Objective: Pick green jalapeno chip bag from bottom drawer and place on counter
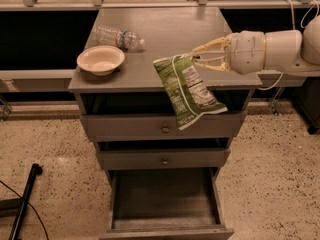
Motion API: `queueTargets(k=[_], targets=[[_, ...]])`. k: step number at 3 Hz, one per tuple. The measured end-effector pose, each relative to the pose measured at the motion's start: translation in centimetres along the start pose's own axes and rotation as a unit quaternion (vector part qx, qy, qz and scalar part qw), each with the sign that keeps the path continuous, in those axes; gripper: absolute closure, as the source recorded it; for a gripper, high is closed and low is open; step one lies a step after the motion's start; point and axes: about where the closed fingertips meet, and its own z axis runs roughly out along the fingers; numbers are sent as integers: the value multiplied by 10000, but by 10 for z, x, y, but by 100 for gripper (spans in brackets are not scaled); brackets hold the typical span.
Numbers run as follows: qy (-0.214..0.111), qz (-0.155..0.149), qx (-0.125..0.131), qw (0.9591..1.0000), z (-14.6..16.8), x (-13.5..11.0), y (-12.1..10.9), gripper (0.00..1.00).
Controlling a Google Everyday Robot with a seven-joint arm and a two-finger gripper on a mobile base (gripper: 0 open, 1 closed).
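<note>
My gripper (200,58), on a white arm coming in from the right, is shut on the top end of the green jalapeno chip bag (186,90). The bag hangs down, its top above the counter's (165,39) front edge and its lower end in front of the top drawer. The bottom drawer (164,199) is pulled out below and shows a bare inside.
A cream bowl (100,59) sits at the counter's front left. A clear plastic water bottle (118,36) lies behind it. Two upper drawers with round knobs (165,129) are slightly ajar. A black pole (22,201) and cable lie on the floor at left.
</note>
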Motion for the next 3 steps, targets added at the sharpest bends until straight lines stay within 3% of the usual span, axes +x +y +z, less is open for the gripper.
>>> queueTargets(k=[1, 2, 3], targets=[[-281, 494, 232, 9981, 0, 22, -25, 100], [-277, 1106, 365, 9928, 3, 61, -55, 100], [95, 1614, 264, 9865, 17, 112, -78, 100]])
